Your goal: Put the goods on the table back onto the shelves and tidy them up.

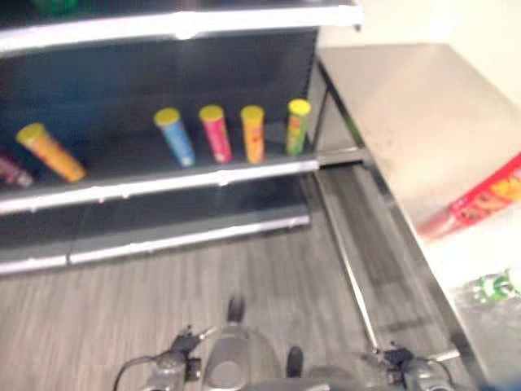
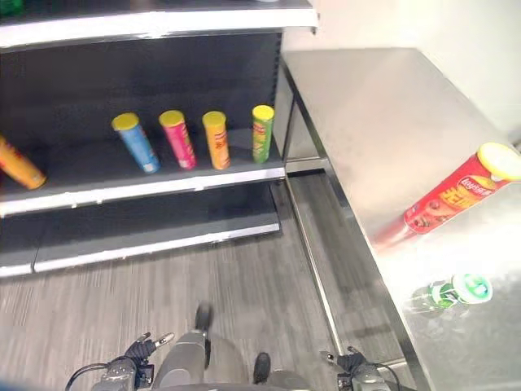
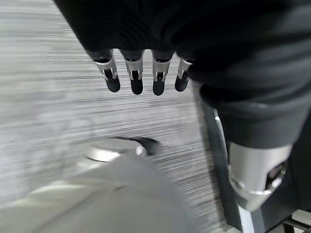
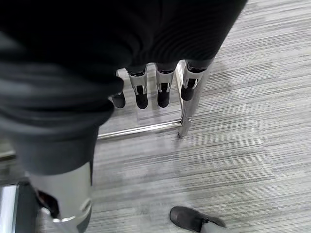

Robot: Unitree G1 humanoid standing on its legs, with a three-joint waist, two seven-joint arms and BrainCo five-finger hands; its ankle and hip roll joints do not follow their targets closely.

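Left hand [image 3: 146, 73]: hangs over the grey floor [image 3: 58, 116], fingers [image 3: 137, 82] straight and slack, holding nothing.
Right hand [image 4: 150, 87]: hangs beside a chrome leg [image 4: 187, 114] of the surface, fingers [image 4: 164, 94] straight and slack, holding nothing.
Both hands in the eye views: low in frame, left hand at lower left, right hand at lower right, well apart from all goods.
Green bottle [image 2: 452, 292]: one; standing on the surface [image 2: 383, 114] at the right edge of frame, white cap end up, nearest of the goods.
Red can [image 2: 456, 191]: one; tall tube, red wrap with printed pictures, yellow lid; standing upright on the surface just above the bottle, lid up.
Right eye view against left eye view: shows the red can whole with its lid, where the left eye view cuts it at the frame edge.
Middle shelf [image 2: 146, 183]: four cans upright in a row at centre, left to right blue [image 2: 135, 142], pink [image 2: 177, 138], orange [image 2: 216, 138], green [image 2: 262, 133], each with a yellow lid.
Another can [image 1: 50, 151]: one; orange, yellow lid, upright, far left of the same shelf.
Dark item [image 1: 12, 171]: one; at the left edge beside the far left can, kind unclear.
Can count: six.
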